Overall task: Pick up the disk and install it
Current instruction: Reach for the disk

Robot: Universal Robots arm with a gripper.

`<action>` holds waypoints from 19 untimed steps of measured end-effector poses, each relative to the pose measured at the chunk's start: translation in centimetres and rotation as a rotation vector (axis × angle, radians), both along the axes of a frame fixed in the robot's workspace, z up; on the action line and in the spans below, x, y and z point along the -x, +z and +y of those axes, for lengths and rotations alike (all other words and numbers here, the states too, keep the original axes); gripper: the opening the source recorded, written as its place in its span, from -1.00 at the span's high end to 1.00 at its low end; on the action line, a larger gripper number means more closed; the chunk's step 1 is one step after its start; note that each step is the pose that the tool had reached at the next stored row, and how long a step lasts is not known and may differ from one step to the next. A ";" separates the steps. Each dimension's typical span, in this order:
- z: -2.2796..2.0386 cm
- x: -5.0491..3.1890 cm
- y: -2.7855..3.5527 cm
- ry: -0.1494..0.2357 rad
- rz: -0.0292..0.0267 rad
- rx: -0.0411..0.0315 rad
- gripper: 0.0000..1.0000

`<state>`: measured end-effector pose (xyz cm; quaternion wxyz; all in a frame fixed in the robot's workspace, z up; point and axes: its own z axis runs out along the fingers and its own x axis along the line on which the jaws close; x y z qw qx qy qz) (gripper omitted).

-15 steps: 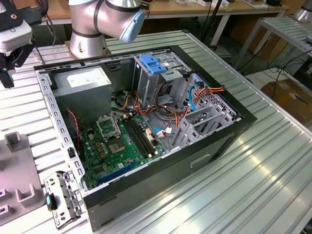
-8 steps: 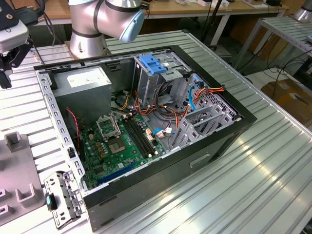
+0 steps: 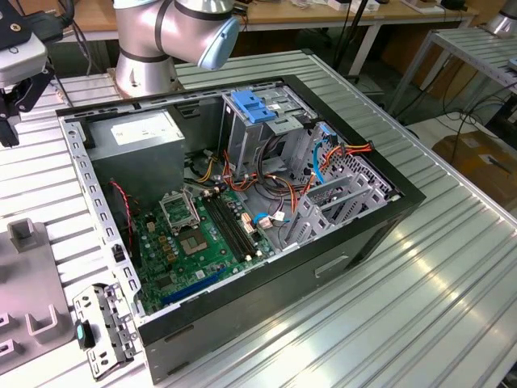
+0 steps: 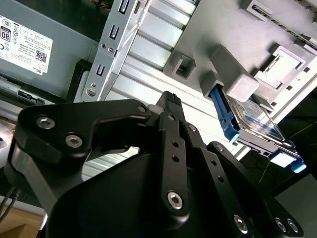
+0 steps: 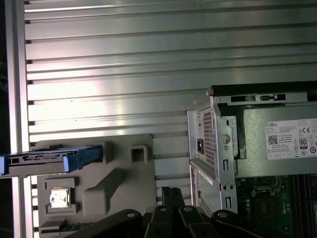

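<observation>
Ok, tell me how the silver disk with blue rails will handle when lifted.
The flat silver metal disk with blue plastic rails looks rigid and probably heavy for its size: a solid metal body. The rails are thin plastic and may flex under a squeeze. It sits in the grey moulded holder, so it could bind if pulled crooked.

Ribbed metal table, bearing:
- Open black case, lying on its side.
- Inside it: grey power supply in the far corner at the exterior view's left; green motherboard nearer the camera; drive cage with blue latch on top; orange, red and blue cables beside the cage.
- Arm base, behind the case.
- Grey fixture at the exterior view's left, with a metal bracket just beside it.
</observation>
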<state>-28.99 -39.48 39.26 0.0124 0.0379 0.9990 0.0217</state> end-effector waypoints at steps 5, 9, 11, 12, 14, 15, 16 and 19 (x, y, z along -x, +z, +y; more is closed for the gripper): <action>0.48 0.30 0.01 0.000 0.0001 0.0001 0.79; 0.93 1.30 0.00 0.000 0.0000 0.0001 0.79; 1.42 2.58 0.00 0.000 0.0000 0.0000 0.79; 1.54 3.14 0.00 0.000 0.0001 0.0000 0.79; 1.66 3.92 0.00 0.000 0.0012 0.0001 0.79; 1.76 4.63 0.00 0.000 0.0042 0.0000 0.79; 1.83 5.27 0.00 0.000 0.0081 0.0000 0.79; 1.93 6.42 0.00 -0.001 0.0145 0.0000 0.79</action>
